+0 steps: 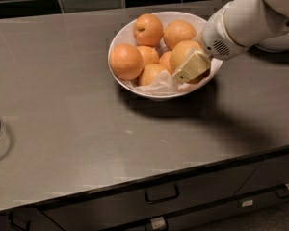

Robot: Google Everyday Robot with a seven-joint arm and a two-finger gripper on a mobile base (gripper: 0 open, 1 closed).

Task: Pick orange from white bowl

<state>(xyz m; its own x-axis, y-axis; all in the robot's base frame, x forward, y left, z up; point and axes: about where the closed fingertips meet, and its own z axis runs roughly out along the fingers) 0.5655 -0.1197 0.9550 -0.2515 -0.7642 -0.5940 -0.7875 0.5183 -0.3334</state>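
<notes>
In the camera view, the white bowl (144, 91) stood toward the back of the grey table (86, 134), lined with crumpled paper (164, 83) and holding seven oranges. The robot's arm (250, 18) reached in from the upper right, and the tool (189, 68) was over the bowl on its right side, its beige tip lying against the near side of the orange (182, 51), the large, pale one. Whether the tool was apart or clamped on that fruit could not be told, since its far side was hidden behind the orange and the wrist.

The orange was still over the bowl, and whether it was being lifted from among the others could not be told either. The other fruit looked undisturbed: one with a stem dimple (148, 29) at the back, a deeper-coloured one (126, 61) on the left, and smaller ones (151, 73) in the middle.

As a judgement, the approach was done and the tool was placed at the target, so the task stood at the lifting step. What remained was raising the orange out over the rim without dragging the paper or knocking out a neighbour.
</notes>
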